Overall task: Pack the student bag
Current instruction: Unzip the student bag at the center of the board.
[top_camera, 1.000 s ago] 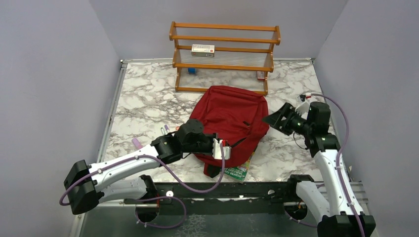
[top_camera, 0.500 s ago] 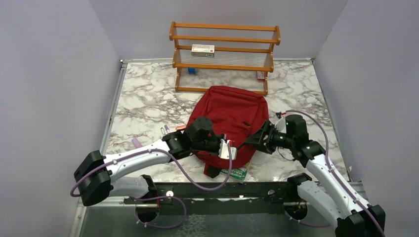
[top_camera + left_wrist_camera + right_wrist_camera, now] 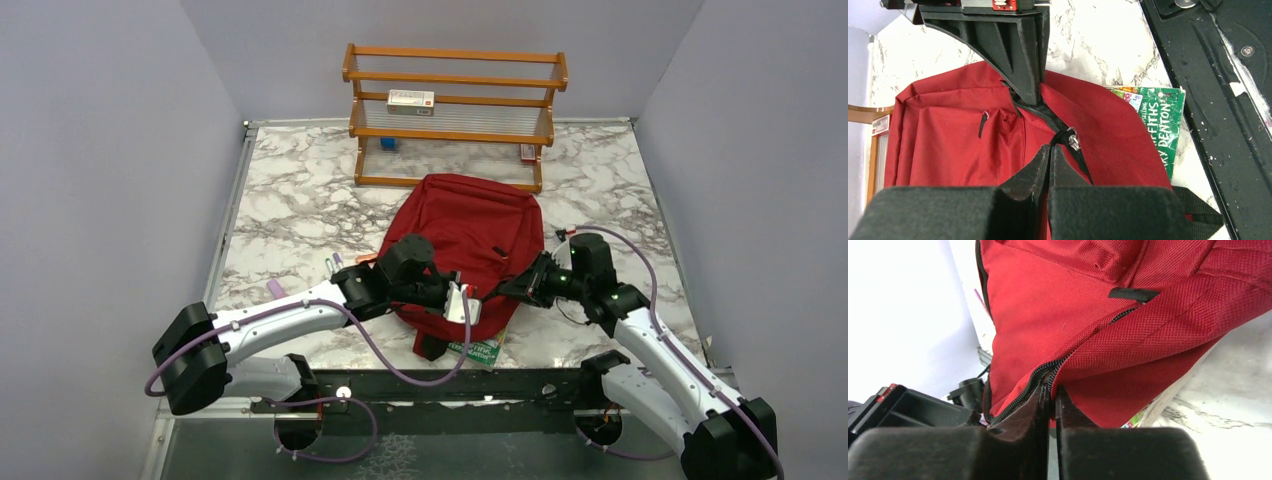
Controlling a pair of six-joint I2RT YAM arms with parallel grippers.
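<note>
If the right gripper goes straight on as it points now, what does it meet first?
The red backpack: the right gripper has its jaws at its zipper, probably pinching the edge.

The student bag (image 3: 465,235) is a dark red backpack of soft fabric, lying flat on the bench (image 3: 300,215) just in front of the wooden rack (image 3: 452,110), its far edge near the rack's feet. A black zipper (image 3: 1020,392) runs along the seam farthest from the rack, ending at a black pull tab (image 3: 1068,137) with a small metal slider.
</note>
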